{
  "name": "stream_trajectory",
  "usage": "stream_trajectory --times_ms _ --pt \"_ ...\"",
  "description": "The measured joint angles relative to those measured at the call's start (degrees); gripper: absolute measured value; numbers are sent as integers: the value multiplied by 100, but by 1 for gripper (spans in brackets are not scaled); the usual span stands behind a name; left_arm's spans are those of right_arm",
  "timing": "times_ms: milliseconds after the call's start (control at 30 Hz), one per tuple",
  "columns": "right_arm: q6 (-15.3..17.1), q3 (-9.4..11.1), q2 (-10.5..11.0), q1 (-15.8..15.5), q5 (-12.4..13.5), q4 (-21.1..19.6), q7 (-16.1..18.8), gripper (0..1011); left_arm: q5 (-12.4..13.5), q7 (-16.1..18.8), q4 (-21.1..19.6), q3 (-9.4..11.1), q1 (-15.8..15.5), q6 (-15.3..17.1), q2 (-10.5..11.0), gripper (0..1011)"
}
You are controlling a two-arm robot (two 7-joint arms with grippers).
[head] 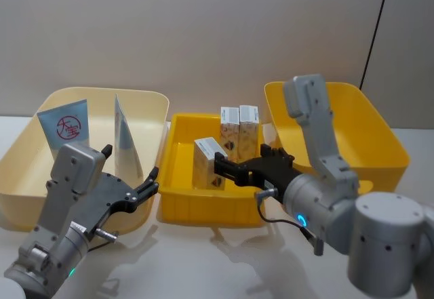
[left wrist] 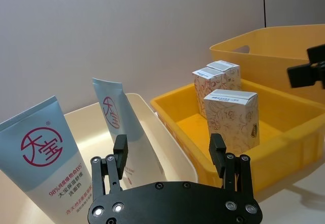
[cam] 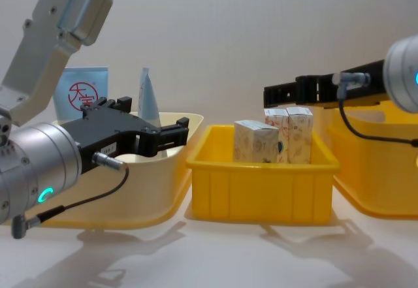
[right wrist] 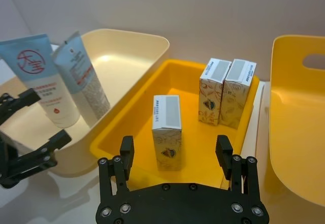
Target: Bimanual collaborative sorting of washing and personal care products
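My right hand (right wrist: 174,141) hangs spread wide near the closest small cream patterned carton (right wrist: 166,125), which stands upright in the shallow yellow plastic tray (right wrist: 137,107) at frame centre. I should close in squarely, straddle its narrow sides and clench gently. My left hand (left wrist: 168,140) hovers released, lower left.

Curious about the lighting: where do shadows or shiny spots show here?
Head view: soft shadows on the table near the open left gripper and right gripper. Chest view: a grey shadow spreads beneath the yellow crate. Right wrist view: a bright patch inside the cream tub.
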Motion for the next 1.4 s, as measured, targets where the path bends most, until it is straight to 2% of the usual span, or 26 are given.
stream_trajectory --times_ms 133,433,933,1400 --pt "259 28 -148 261 0 325 -80 1001 0 0 0 0 0 0 0 1000" --pt "529 2 -361 714 -19 921 -114 1001 0 0 0 0 0 0 0 1000" --pt "640 -174 -619 1306 -194 1772 -120 1001 0 0 0 0 0 0 0 1000" --pt "568 -334 -815 1692 -349 2478 -119 1001 0 0 0 0 0 0 0 1000"
